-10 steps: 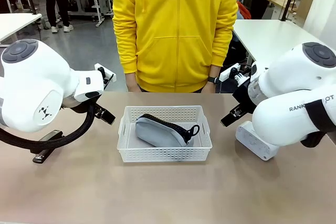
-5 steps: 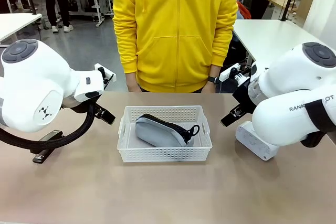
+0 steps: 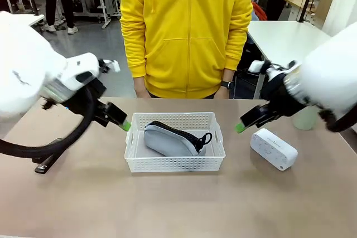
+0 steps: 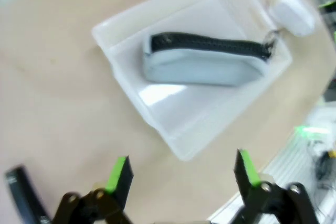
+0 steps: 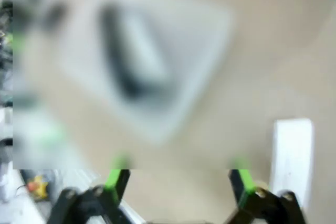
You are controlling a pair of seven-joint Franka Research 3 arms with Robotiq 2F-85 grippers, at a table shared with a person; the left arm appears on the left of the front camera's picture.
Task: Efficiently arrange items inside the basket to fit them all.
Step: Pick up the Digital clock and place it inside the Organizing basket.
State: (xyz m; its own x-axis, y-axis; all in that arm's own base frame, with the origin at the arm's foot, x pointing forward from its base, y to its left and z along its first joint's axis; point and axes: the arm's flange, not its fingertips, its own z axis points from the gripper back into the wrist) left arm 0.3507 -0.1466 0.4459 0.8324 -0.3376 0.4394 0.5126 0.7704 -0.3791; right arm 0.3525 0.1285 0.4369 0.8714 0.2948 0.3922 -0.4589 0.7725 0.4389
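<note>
The white perforated basket [image 3: 174,164] sits mid-table with the grey pouch [image 3: 169,140] lying inside it, zipper up. My left gripper [image 3: 125,124] hovers open just off the basket's left rim; the left wrist view has its green pads wide apart [image 4: 182,169] above the basket [image 4: 121,72] and pouch [image 4: 202,61]. Open too, my right gripper [image 3: 240,128] hangs off the right rim, its own blurred view [image 5: 178,179] looking down on the basket [image 5: 199,77]. Right of the basket lies the white box [image 3: 273,149] [image 5: 292,150]. The black stapler [image 3: 47,163] lies far left. A pale green cup [image 3: 305,118] stands partly behind my right arm.
A person in a yellow hooded jacket [image 3: 187,32] stands at the table's far edge behind the basket, arms down. A black cable [image 3: 67,137] from my left arm loops over the stapler. Bare tabletop [image 3: 178,204] stretches in front of the basket.
Both arms have swung up, keeping the open grippers close to the basket's two ends. The right arm no longer covers the white box, and the cup now shows.
</note>
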